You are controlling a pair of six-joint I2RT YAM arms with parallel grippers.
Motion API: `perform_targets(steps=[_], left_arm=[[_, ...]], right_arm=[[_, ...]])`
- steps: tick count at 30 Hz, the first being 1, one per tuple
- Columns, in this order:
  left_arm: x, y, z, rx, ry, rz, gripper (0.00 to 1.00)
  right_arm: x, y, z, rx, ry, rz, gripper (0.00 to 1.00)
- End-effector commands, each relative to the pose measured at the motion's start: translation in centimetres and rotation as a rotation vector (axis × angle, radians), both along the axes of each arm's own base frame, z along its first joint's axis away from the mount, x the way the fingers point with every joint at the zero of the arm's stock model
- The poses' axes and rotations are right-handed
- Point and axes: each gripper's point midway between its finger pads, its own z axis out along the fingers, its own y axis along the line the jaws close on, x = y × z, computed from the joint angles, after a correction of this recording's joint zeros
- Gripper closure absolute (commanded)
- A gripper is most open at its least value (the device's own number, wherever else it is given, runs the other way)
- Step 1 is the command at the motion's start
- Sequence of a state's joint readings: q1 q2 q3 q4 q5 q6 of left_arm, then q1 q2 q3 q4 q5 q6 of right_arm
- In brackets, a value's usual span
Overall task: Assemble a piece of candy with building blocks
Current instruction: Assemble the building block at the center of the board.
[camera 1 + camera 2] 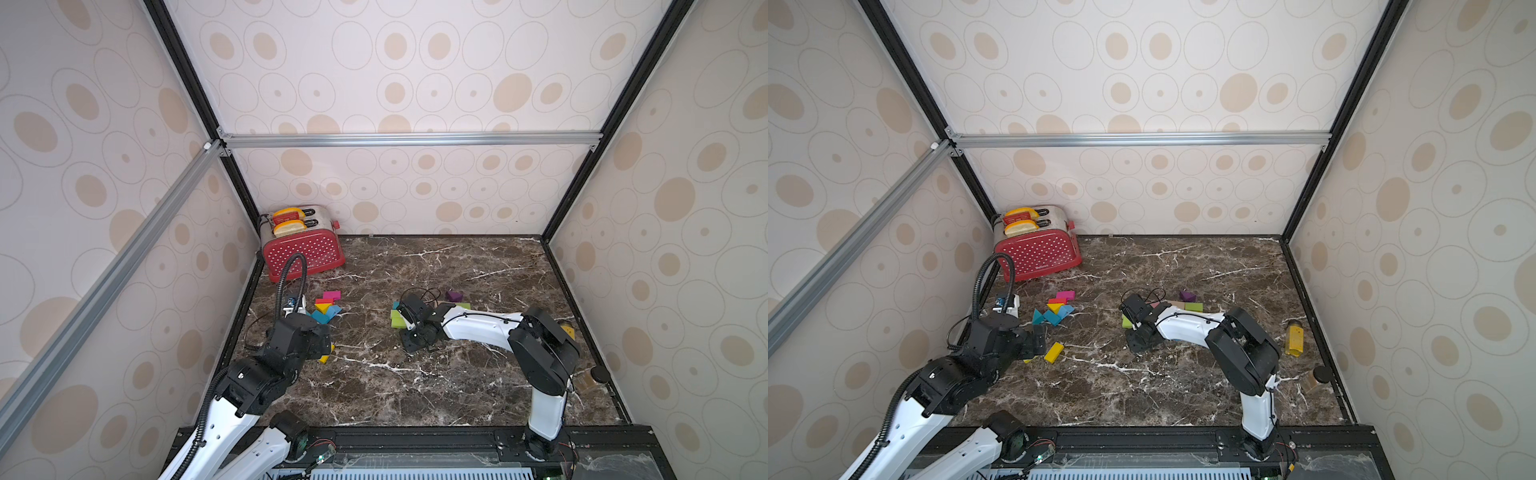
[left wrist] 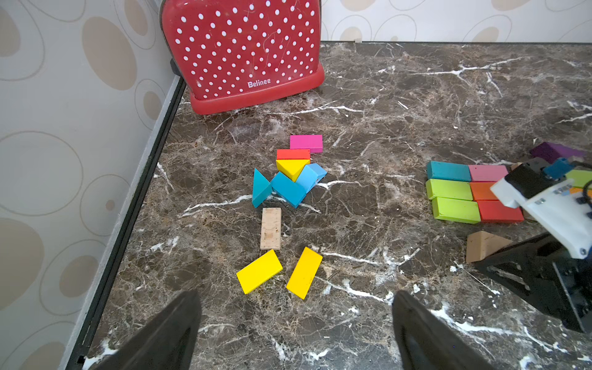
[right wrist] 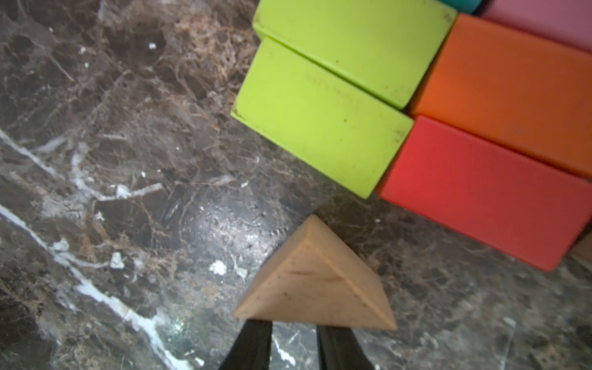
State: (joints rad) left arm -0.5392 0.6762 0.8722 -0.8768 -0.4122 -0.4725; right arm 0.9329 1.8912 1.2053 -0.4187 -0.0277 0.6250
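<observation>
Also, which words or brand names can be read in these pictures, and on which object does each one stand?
"Belinee": white letters low on the side of the red polka-dot toaster, in the left wrist view.
In both top views this mark is too small to read.
The building blocks show no writing.

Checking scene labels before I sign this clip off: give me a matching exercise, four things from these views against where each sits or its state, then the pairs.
1 magenta brick
2 bare wood wedge
3 left gripper
4 red toaster

A open, empty
B table's far left corner
C at the tips of the right gripper
D far end of the loose pile, nearest the toaster

Pairs: 1-D, 2-C, 3-A, 4-B.
</observation>
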Motion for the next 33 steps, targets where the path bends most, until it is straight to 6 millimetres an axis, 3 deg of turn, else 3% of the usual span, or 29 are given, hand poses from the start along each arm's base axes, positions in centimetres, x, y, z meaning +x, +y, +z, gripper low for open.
perform_targets(steps=[1,10,14,18,23,27,33], left_arm=[[0.0,0.2,0.1,0.012,-0.004,-0.003,0.06],[0.0,0.2,0.0,0.013,-0.002,-0.001,0.06],[0.1,0.1,0.0,0.015,0.000,-0.002,0.06],[0.1,0.2,0.0,0.015,-0.001,0.000,0.06],[0.1,0.1,-0.1,0.017,0.006,-0.002,0.06],[0.2,0.0,-0.2,0.022,0.010,-0.003,0.06],[0.2,0.0,-0.2,0.022,0.011,-0.003,0.06]], right_arm=[[0.5,0.4,0.0,0.022,0.017,-0.032,0.72],[-0.5,1.0,1.3,0.082,0.057,-0.021,0.69],[-1.2,1.1,4.1,0.126,0.020,0.077,0.63],[-0.1,0.0,6.7,0.063,-0.149,0.278,0.53],[1.2,-1.6,5.8,-0.081,-0.193,0.497,0.42],[1.3,-0.9,5.2,-0.099,-0.191,0.626,0.37],[1.2,-0.2,3.3,-0.107,-0.132,0.678,0.34]])
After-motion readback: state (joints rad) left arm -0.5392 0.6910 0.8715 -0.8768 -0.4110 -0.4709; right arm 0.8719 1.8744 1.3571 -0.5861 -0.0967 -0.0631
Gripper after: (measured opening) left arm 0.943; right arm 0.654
